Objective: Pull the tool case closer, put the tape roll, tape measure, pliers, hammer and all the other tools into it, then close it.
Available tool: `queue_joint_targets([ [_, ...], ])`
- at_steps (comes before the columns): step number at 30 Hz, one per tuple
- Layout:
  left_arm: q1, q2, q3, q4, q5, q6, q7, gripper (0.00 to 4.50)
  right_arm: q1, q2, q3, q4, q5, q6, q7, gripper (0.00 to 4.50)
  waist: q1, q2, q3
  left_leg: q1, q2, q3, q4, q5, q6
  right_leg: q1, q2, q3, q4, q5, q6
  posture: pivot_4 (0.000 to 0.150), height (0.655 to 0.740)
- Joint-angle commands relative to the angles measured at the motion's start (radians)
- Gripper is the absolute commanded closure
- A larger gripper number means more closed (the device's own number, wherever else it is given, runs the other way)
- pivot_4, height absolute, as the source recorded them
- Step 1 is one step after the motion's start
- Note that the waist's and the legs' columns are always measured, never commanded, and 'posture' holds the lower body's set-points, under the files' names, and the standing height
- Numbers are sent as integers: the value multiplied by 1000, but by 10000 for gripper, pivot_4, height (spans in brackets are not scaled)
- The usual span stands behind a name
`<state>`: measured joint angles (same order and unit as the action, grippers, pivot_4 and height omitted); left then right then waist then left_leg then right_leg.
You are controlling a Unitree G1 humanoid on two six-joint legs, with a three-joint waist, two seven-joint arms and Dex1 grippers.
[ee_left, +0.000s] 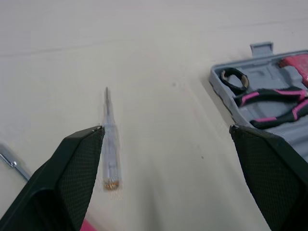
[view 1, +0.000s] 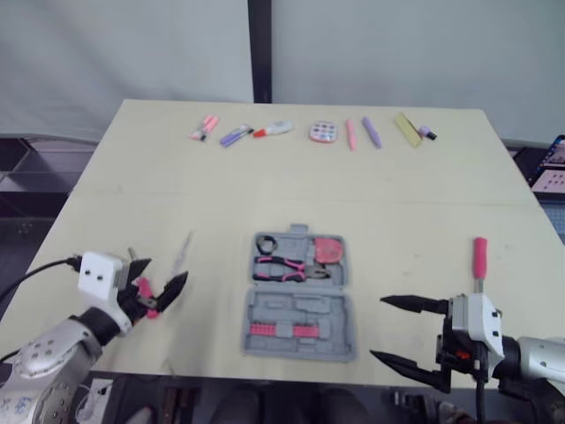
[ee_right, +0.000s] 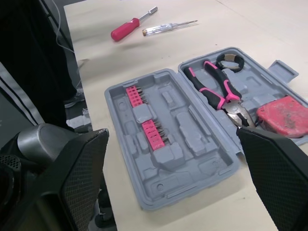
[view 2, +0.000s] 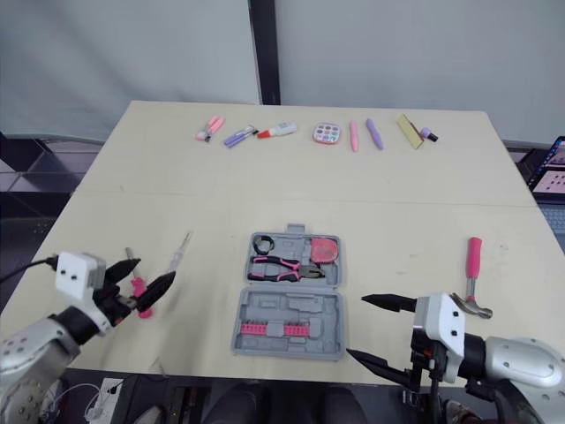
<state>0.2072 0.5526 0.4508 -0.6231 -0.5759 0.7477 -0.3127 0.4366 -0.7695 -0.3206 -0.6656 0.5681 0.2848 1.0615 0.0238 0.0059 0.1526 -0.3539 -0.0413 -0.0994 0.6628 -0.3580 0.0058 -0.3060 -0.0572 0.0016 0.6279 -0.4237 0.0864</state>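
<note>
The grey tool case [view 1: 340,318] lies open near the table's front middle. In its far half lie a black tape roll [view 1: 267,245], pink-handled pliers [view 1: 282,268] and a red tape measure [view 1: 329,250]; the near half holds pink bits [view 1: 284,329]. My left gripper [view 1: 161,281] hovers open to the case's left, right over a pink-handled screwdriver [view 2: 139,296], and a clear tester screwdriver [ee_left: 109,154] lies just beyond it. My right gripper [view 1: 377,328] stands open at the case's right front corner. A pink-handled hammer [view 1: 478,261] lies just beyond it.
Along the table's far edge sits a row of small items: pens and markers [view 1: 237,134], a round pink palette [view 1: 323,132], a yellow strip [view 1: 407,128]. The table's front edge [view 1: 212,371] runs just below both grippers.
</note>
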Motion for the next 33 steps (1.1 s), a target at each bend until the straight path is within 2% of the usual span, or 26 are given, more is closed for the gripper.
queue_joint_targets([
  [1,-100,33,10,-63,-30,165,108,375,-6,-3,-2,-7,-1,-12,-7,0,0,0,0,0,0,0,0,0,0,0,0,0,0,0,0,1500,7336],
  [7,-315,30,8,-59,-50,448,245,375,-32,-1,17,2,-11,-6,-21,0,-2,0,0,0,0,0,0,0,0,0,1,0,1,0,0,1500,7336],
  [14,-433,15,-12,-15,-32,610,274,375,-35,-4,21,5,-21,-6,-37,0,0,0,0,0,0,0,1,0,0,0,2,0,1,0,0,1500,7336],
  [19,-441,34,-58,41,4,593,247,375,-36,-7,21,6,-26,-5,-48,0,-1,0,0,0,0,0,1,0,0,0,2,0,1,0,0,1500,7336],
  [24,-385,72,-137,106,77,465,194,375,-39,-10,17,1,-28,1,-56,0,-1,0,0,0,0,0,1,0,0,-1,1,1,1,0,0,1500,7336],
  [33,-311,51,-211,192,184,272,151,375,-17,-17,-6,-16,-24,11,-66,0,1,0,0,0,0,0,1,0,0,-1,1,1,1,0,0,1500,7336],
])
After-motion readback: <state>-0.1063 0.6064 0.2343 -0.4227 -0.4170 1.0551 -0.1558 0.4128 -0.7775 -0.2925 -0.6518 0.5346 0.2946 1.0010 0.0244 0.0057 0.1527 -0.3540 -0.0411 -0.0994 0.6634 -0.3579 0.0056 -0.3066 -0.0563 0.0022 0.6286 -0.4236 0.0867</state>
